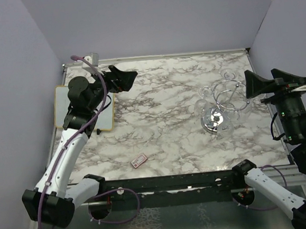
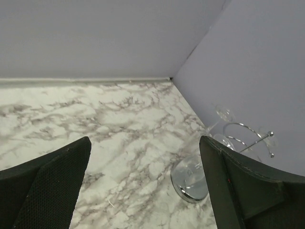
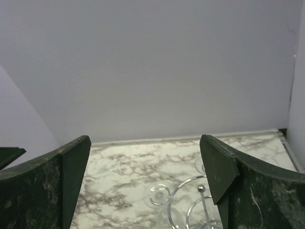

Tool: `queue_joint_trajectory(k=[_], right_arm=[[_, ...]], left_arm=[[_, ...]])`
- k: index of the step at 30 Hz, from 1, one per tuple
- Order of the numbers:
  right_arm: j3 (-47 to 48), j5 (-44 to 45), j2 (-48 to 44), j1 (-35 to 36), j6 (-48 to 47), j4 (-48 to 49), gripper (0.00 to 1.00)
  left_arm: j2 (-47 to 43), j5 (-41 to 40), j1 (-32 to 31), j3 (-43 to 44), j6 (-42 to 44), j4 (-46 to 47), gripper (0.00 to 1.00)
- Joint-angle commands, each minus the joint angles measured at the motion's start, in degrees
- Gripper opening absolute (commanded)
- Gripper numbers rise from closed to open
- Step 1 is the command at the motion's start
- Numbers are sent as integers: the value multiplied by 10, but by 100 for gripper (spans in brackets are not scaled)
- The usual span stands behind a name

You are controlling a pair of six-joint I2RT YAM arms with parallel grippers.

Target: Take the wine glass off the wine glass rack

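Top external view shows the wine glass rack (image 1: 220,108) standing upright on the right half of the marble desk (image 1: 165,129), its mirror disc base flat on the surface and its ring of wire loops above; several clear wine glasses (image 1: 202,107) hang from the loops, none of them lifted off; how many there are cannot be told through the glare. The right claw (image 1: 259,79) hovers just beside the rack on its right, touching nothing, its fingers spread and released; the right wrist view confirms this, with both dark fingers (image 3: 71,162) wide apart and the rack (image 3: 190,200) low between them, several glass feet (image 3: 159,195) visible. The left claw (image 1: 126,79) is well apart from the rack, over the far left part of the desk, also spread and empty; in the left wrist view its fingers (image 2: 62,176) stand wide, with the rack (image 2: 193,179) near the right-hand finger. A framed whiteboard (image 1: 105,118) lies at the left edge, partly under the left arm; a small pink card (image 1: 139,160) lies near the front edge.
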Motion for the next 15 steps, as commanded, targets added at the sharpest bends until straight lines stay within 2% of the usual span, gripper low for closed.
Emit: queue_joint_trajectory(k=[1,6,12,15], right_arm=[[-3,44,9,6,-37,-69,100],[-11,14,17,8,-26,-88,100],[-10,-113,30,8,-6,-120,100],[-13,-130,30,9,44,-131,100]], left_arm=[[52,113,-17,3,-86,10,99],[116,144,-88,-6,-165,58,99],[189,140,-190,5,-238,100,99],[222,130,-236,6,-284,135,99]])
